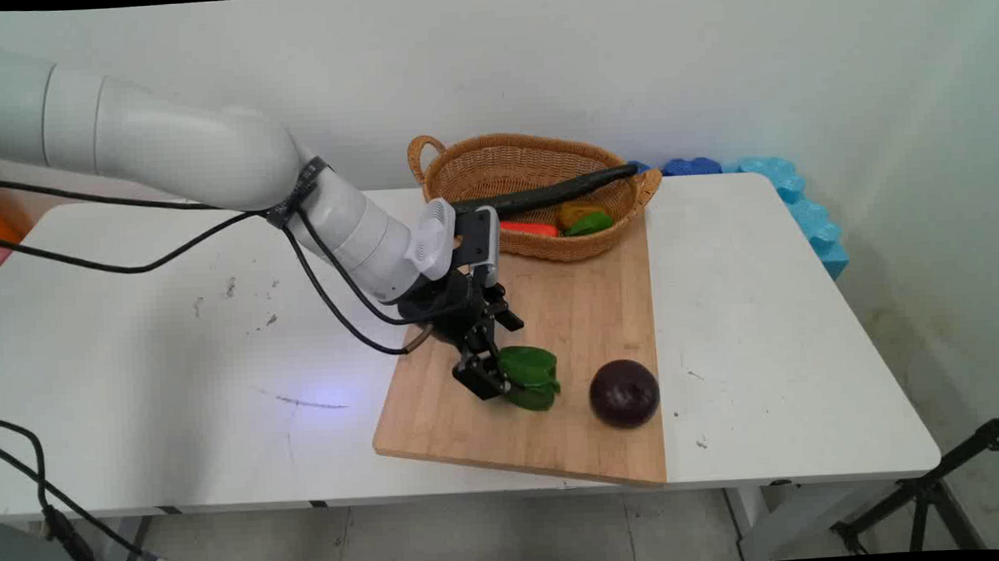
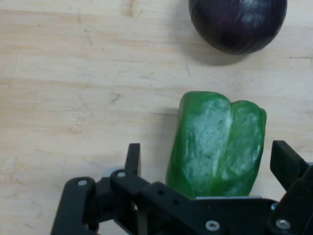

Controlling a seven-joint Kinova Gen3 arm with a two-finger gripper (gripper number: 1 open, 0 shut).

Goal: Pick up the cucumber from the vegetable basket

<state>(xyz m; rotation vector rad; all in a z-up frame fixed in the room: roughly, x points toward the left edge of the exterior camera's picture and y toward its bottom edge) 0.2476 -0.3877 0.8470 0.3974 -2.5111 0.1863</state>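
The gripper sits low over the cutting board, at the centre of the main view, its two fingers spread apart on either side of a green pepper that lies on the wood; in the hand view there is a gap between the pepper and each finger, so it is straddled, not squeezed. The pepper's skin looks smooth and glossy and its body lobed, so I judge a grip taken off-centre could let it twist or squirt out sideways. A dark purple onion rests just to the right of it, near the board's lower right edge; being round, it could roll off onto the worktop if nudged. At the board's far end, in the upper middle of the frame, stands a wicker basket holding a long dark vegetable, something orange-red and something green. The worktop is white and scuffed, with a plain pale wall behind, blue foam pieces at the upper right, and a black tripod leg at the lower right.
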